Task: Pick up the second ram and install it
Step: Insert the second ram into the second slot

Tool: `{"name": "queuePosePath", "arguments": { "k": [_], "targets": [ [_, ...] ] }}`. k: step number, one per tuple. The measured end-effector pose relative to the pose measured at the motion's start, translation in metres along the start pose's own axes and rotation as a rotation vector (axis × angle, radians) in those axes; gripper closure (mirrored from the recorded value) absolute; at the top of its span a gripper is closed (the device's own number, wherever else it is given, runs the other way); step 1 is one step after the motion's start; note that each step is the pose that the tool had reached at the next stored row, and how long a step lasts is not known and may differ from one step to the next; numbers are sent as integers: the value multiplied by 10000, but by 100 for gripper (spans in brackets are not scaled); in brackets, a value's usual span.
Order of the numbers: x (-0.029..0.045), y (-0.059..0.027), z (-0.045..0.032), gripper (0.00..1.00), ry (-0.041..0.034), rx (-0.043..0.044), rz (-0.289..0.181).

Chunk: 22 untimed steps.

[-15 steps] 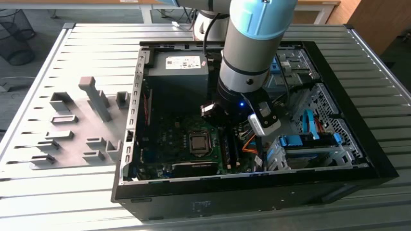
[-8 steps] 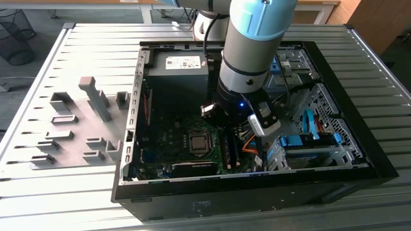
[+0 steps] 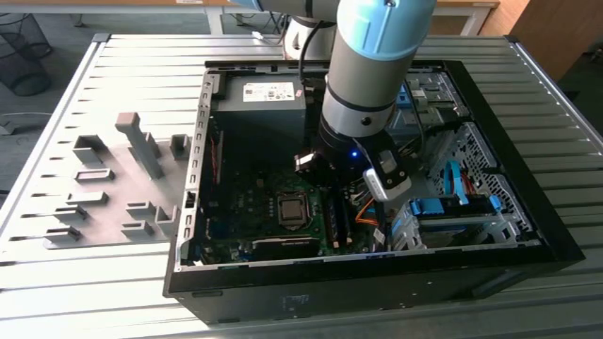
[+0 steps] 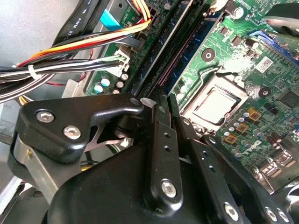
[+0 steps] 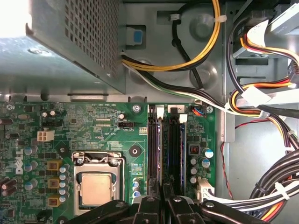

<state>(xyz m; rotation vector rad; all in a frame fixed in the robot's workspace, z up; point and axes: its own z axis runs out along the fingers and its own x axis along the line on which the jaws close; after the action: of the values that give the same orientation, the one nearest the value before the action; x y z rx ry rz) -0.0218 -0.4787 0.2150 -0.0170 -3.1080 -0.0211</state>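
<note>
The second ram [image 5: 161, 149] shows edge-on as a thin stick in line with a memory slot on the motherboard [image 5: 93, 126]. It runs straight out from my fingertips. My gripper [image 5: 162, 192] is shut on the stick's near end, its black fingers [image 4: 161, 140] pressed close together. In the exterior view my gripper [image 3: 332, 185] reaches down inside the open computer case [image 3: 527, 233], just above the memory slots [image 3: 339, 219]. Another blue-green stick [image 5: 182, 144] sits two slots over, nearer the board's edge.
The processor socket [image 5: 96, 186] lies beside the slots. Bundled cables [image 5: 261, 107] crowd the other side, and the grey power supply [image 3: 268, 92] fills the case's far end. Blue drive clips [image 3: 443, 208] sit at the exterior view's right, a grey slotted fixture [image 3: 123, 183] at its left.
</note>
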Motion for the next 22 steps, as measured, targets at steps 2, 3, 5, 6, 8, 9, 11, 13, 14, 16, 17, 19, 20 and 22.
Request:
{"name": "queuePosePath", "arguments": {
  "k": [2,3,5,6,8,9,11,13,14,16,17,19,20,22],
  "targets": [
    [0,0,4,86,0,-1,18],
    [0,0,6,86,-1,-1,31],
    [-1,0,13,86,-2,-5,49],
    [-1,0,18,86,-1,-5,53],
    [-1,-1,26,86,0,-2,61],
    [-1,-1,30,86,0,-5,63],
    [-1,-1,37,86,-1,-7,64],
    [-1,-1,37,86,0,-5,64],
    [-1,-1,37,86,-1,-5,64],
    [-1,-1,38,86,-1,-6,64],
    [-1,-1,38,86,-1,-7,64],
    [-1,-1,38,86,-1,-7,64],
    [-1,-1,38,85,0,-7,63],
    [-1,-1,39,79,-1,-7,64]
  ]
}}
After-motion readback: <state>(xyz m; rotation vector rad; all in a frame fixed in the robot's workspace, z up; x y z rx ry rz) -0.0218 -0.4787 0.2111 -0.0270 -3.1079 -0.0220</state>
